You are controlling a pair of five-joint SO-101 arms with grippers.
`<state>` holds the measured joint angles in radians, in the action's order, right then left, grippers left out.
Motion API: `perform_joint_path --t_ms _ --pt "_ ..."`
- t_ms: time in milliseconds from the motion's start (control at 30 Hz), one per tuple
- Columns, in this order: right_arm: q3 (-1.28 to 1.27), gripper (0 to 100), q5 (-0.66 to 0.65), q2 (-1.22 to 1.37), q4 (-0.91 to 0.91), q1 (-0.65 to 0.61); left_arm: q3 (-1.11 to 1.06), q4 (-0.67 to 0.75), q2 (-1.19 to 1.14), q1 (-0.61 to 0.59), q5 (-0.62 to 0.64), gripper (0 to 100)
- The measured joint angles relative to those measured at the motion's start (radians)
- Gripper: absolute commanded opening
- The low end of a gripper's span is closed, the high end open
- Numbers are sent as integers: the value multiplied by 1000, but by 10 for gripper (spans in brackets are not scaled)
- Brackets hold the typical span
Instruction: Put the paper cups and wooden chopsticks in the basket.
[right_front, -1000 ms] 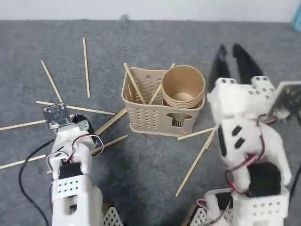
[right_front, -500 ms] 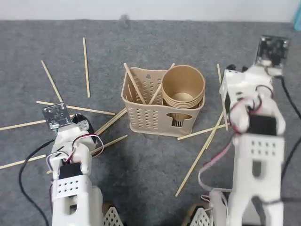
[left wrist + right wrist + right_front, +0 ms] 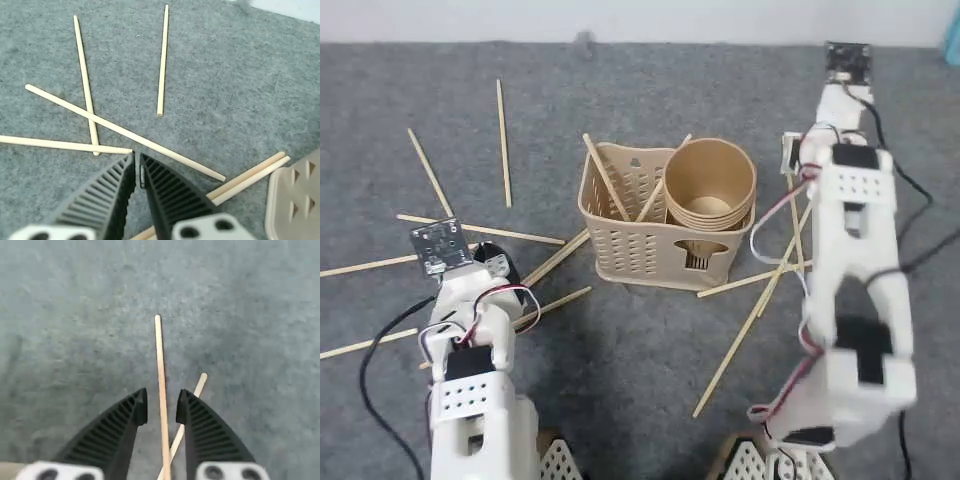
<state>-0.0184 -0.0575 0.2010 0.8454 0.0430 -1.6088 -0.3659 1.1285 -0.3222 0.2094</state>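
Surface: grey carpeted tabletop [image 3: 650, 350], with a pale wall along the far edge.
Basket: the basket [image 3: 640, 245] stands mid-tabletop. The paper cups [image 3: 710, 180] are stacked in its right half, and two leaning chopsticks [image 3: 605, 175] sit in its left half.
Outstanding: loose chopsticks [image 3: 505, 140] lie scattered left of the basket, with more to its right and front.
Right pincer: your right pincer [image 3: 161, 392] is apart, astride one chopstick [image 3: 160, 350] just right of the basket, and not clamped.
Change: a second ago that arm was lifted high beside the basket. You have since swung it out and down over this stick. Judgement: the next pick is lined up.
Left pincer: your left pincer [image 3: 137, 156] is together and empty, tips near the loose chopsticks.
Hidden: in the high view the arm covers the right fingertips, so you cannot tell whether they touch the carpet. The stick's near end is cut off.
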Motion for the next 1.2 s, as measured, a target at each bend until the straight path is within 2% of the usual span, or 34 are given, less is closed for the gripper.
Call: perform_joint_path --t_ms 167,633,733,867,1200 --pt "201 101 -51 245 0 -5 0 0 0 0 0 13" --pt "694 101 -60 770 0 -32 0 0 0 0 0 13" --pt "764 98 -60 810 15 -28 0 0 0 0 0 13" --pt "835 0 -61 833 98 -25 0 0 0 0 0 13" --pt "1007 8 -63 835 387 20 0 0 0 0 0 13"
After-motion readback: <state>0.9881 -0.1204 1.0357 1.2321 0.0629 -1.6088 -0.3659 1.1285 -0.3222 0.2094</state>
